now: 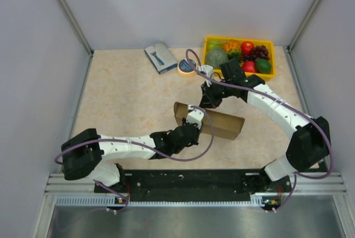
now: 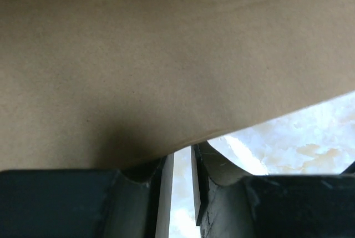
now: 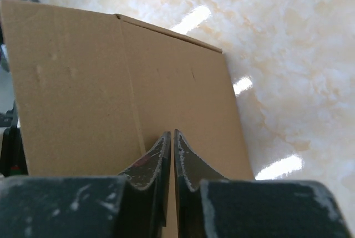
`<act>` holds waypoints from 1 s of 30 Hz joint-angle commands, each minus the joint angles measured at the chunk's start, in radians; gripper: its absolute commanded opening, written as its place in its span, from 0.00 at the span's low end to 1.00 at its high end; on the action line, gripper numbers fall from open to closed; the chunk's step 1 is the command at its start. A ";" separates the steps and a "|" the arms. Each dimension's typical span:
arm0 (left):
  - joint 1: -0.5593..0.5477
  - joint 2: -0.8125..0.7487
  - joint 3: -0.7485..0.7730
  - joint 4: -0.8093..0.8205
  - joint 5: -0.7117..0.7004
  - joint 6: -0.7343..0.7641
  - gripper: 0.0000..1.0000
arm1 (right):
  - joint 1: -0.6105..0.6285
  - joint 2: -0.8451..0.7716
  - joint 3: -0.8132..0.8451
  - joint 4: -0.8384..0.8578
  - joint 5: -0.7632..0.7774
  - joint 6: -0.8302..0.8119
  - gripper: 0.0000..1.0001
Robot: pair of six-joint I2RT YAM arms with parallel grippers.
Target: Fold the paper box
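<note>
Operator: Slippage is the risk. The plain brown cardboard box (image 1: 219, 122) lies mid-worktop (image 1: 127, 99), with the left end effector (image 1: 193, 117) at its nine o'clock end.

Technician: Clamped on it?

Operator: Nobody can tell. Its fingers (image 2: 219, 166) show only a slit between them. The right end effector (image 3: 173, 133), fingers together, sits at the box's twelve o'clock edge. An uneven push could skid the box or crease it off-line.

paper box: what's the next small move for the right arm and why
Probably press the right gripper gently into the paper box beside the crease, to bend that panel. Its fingers are together with nothing between them, tips over the cardboard just right of the crease. The left gripper sits at the box's left end in the top view, seemingly bracing it.
</note>
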 commanded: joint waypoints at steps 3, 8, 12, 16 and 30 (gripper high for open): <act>0.038 -0.048 0.025 0.033 0.036 0.032 0.29 | -0.058 -0.024 0.153 -0.042 0.252 0.261 0.25; 0.039 -0.206 -0.038 -0.039 0.175 0.029 0.55 | -0.252 -0.069 0.226 -0.124 0.377 0.510 0.53; 0.059 -0.414 -0.027 -0.221 0.292 0.015 0.70 | -0.290 -0.133 0.226 -0.201 0.498 0.539 0.65; 0.203 -0.595 0.044 -0.410 0.448 -0.008 0.78 | -0.293 -0.214 0.188 -0.290 0.603 0.547 0.72; 0.589 -0.257 0.459 -0.573 0.677 0.217 0.56 | -0.312 -0.509 0.085 -0.468 0.449 0.608 0.62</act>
